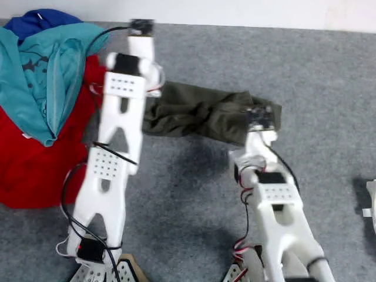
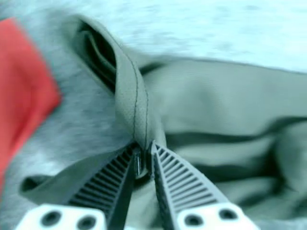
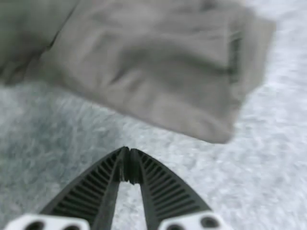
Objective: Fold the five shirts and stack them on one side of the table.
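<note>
The green shirt (image 1: pixel 200 111) lies bunched in a long strip running side to side across the grey table (image 1: pixel 329 88), one end hidden behind the left gripper (image 2: pixel 144 160), whose fingers squeeze a fold of it, while the right gripper (image 3: pixel 128 167), by the other end, has its fingers pressed together on nothing.

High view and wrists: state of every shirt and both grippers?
olive shirt, bunched, pinched at one edge
left gripper, shut on olive shirt
right gripper, shut, empty, beside olive shirt
red shirt, unfolded, bottom of pile
teal shirt, unfolded, draped over red shirt
blue shirt, crumpled, behind teal shirt
</note>
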Action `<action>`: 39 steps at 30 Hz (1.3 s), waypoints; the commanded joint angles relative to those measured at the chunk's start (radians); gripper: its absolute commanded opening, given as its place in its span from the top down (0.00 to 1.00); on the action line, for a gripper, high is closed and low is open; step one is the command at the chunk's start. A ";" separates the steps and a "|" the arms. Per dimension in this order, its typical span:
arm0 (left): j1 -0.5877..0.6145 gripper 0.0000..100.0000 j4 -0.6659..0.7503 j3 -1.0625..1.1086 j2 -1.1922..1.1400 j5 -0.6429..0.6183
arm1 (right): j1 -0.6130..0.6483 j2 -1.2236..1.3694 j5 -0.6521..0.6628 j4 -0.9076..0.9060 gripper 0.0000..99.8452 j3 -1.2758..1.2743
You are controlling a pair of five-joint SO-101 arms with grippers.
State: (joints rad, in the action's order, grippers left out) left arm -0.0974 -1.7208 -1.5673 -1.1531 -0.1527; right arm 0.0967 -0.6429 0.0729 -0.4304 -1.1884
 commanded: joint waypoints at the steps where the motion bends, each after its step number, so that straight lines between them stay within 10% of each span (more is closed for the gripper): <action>1: -0.077 0.99 -0.005 -0.067 0.022 0.002 | -0.071 -0.157 -0.038 -0.012 0.99 -0.062; 39: -0.595 0.99 0.305 0.077 0.191 -0.104 | -0.179 -0.456 -0.029 -0.176 0.99 -0.237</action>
State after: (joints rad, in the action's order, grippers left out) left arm -0.6360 -1.4707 -1.5090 -1.0365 -0.2555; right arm -0.0706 -1.0833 0.0468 -0.6068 -1.4308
